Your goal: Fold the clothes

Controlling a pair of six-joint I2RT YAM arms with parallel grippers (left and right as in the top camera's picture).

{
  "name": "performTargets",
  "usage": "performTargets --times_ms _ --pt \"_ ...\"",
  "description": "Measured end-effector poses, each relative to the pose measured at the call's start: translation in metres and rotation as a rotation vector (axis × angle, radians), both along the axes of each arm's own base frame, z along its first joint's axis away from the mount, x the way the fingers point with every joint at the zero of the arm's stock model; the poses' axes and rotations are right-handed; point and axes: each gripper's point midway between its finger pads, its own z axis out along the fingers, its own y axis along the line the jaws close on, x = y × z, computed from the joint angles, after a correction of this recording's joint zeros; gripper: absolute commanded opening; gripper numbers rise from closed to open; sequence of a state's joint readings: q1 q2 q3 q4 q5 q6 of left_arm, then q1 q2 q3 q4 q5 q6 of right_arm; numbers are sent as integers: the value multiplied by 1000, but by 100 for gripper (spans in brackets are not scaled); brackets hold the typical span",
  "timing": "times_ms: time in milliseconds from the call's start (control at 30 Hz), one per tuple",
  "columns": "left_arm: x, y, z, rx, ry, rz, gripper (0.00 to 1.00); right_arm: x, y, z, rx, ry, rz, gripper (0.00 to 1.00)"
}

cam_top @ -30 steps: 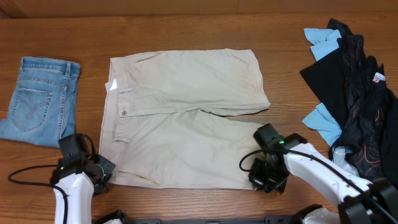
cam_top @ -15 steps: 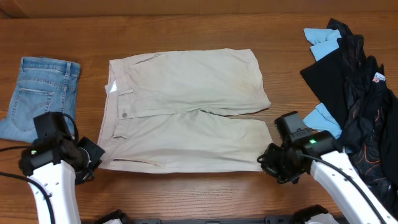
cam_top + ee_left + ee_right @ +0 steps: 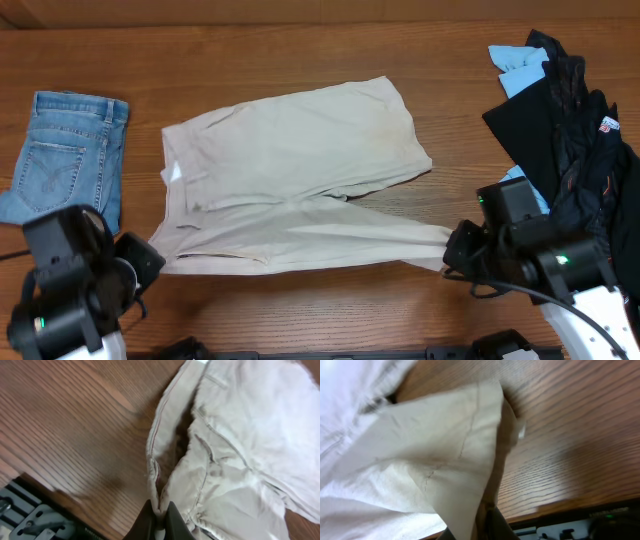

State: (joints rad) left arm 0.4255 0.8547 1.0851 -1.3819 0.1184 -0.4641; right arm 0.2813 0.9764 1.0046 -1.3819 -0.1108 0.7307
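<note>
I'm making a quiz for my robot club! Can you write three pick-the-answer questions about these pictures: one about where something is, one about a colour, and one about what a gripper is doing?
1. Where are the jeans?
A) left of the khaki shorts
B) on top of them
C) in a gripper

2. What colours is the heap at the right, mostly?
A) yellow and green
B) black and blue
C) pink and purple

3. What is the right gripper doing?
A) hanging wide open
B) shut on a leg corner of the khaki shorts
C) shut on the jeans

Answers:
1 A: from overhead they lie apart, at the table's left.
2 B: black cloth with sky-blue pieces.
3 B: the right wrist view shows beige cloth pinched between its fingers.
</note>
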Motion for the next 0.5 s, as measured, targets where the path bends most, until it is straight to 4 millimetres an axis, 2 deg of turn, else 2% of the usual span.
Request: performTargets --times_ms 133,267,367,500 --pt "-8 -4 12 21 -46 -5 4 8 -4 24 -20 -80 21 10" --pt "-5 -3 16 34 -76 -5 4 23 -2 39 -37 -157 77 10" --pt "6 2 22 52 -123 -6 4 45 3 44 -50 -201 124 10" --pt "26 9 30 69 -186 -3 4 86 12 38 -83 -223 177 10"
